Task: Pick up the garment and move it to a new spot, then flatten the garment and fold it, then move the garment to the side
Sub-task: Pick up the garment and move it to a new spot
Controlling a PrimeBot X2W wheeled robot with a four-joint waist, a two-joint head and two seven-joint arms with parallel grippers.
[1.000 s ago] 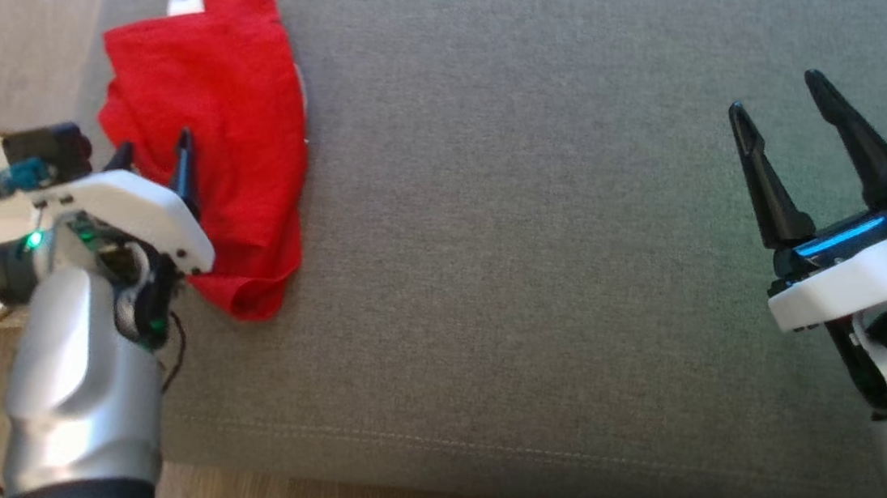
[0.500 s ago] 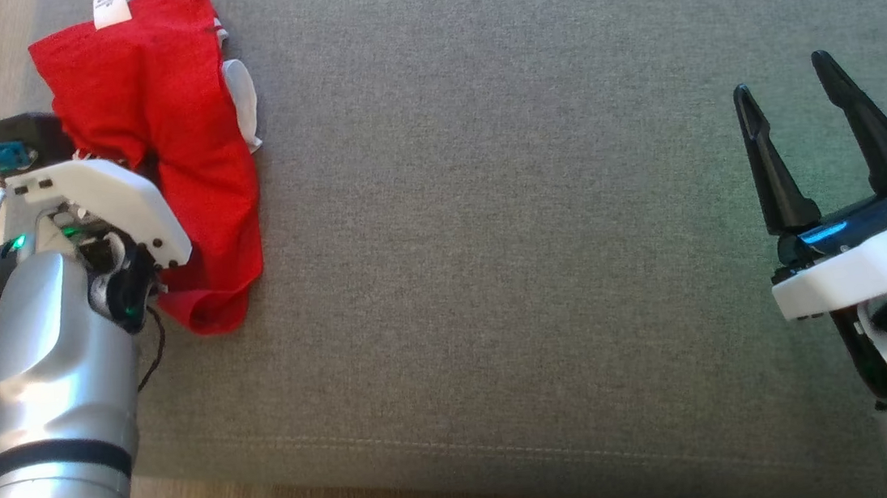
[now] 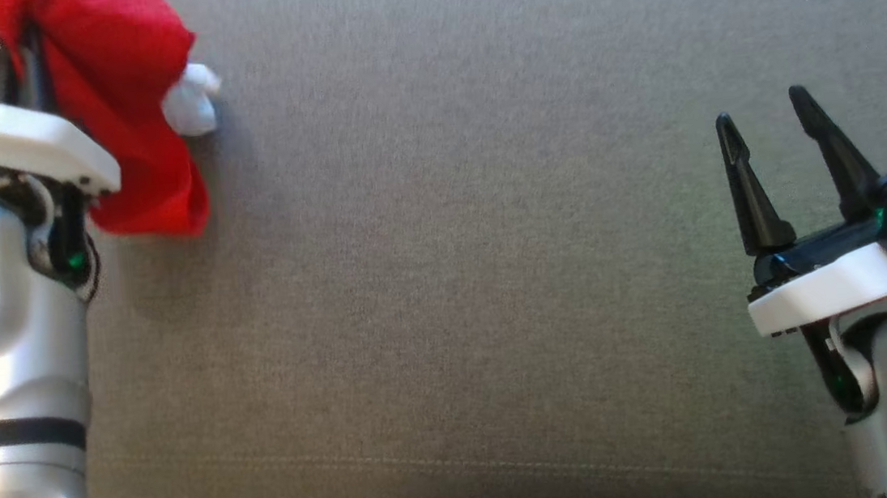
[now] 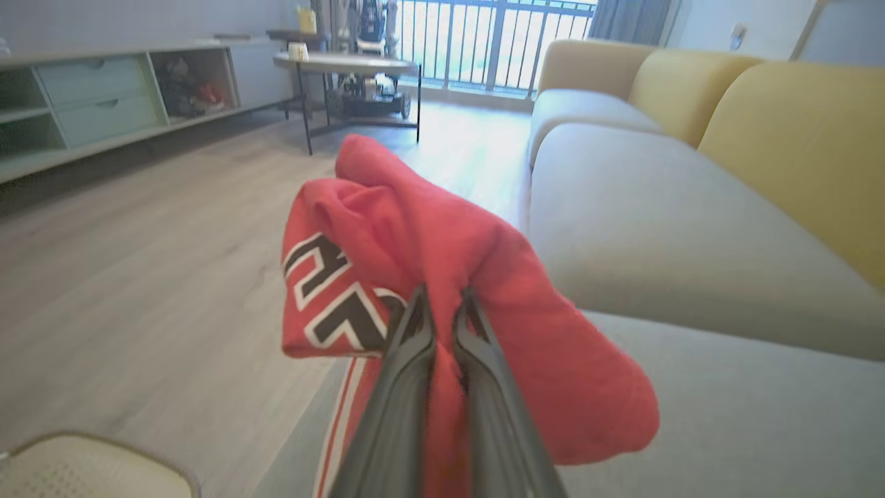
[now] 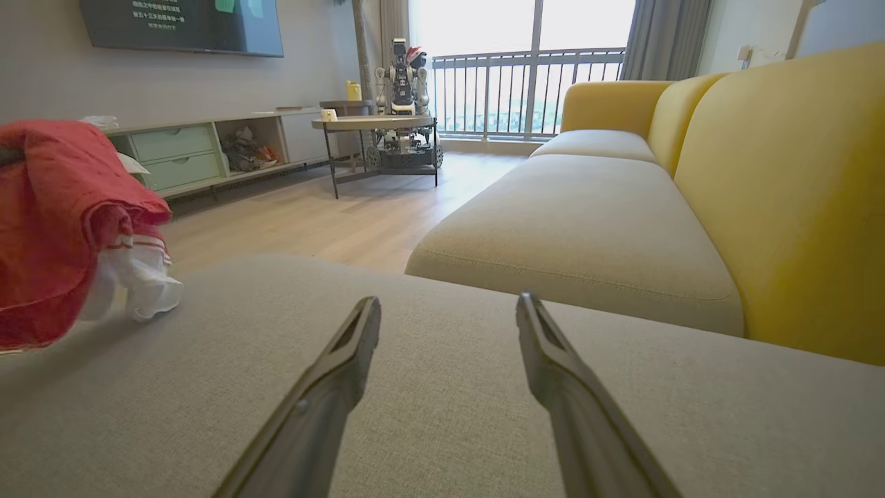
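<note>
The left gripper (image 4: 442, 302) pinches a crumpled red fabric garment with black-and-white lettering (image 4: 415, 221), its 2 dark fingers closed on the cloth. The garment hangs bunched at the upper left of the head view, by the left edge of a grey woven sofa cushion (image 3: 451, 240). At that frame's lower right, the right gripper (image 3: 761, 106) hovers over the cushion, fingers spread and empty.
</note>
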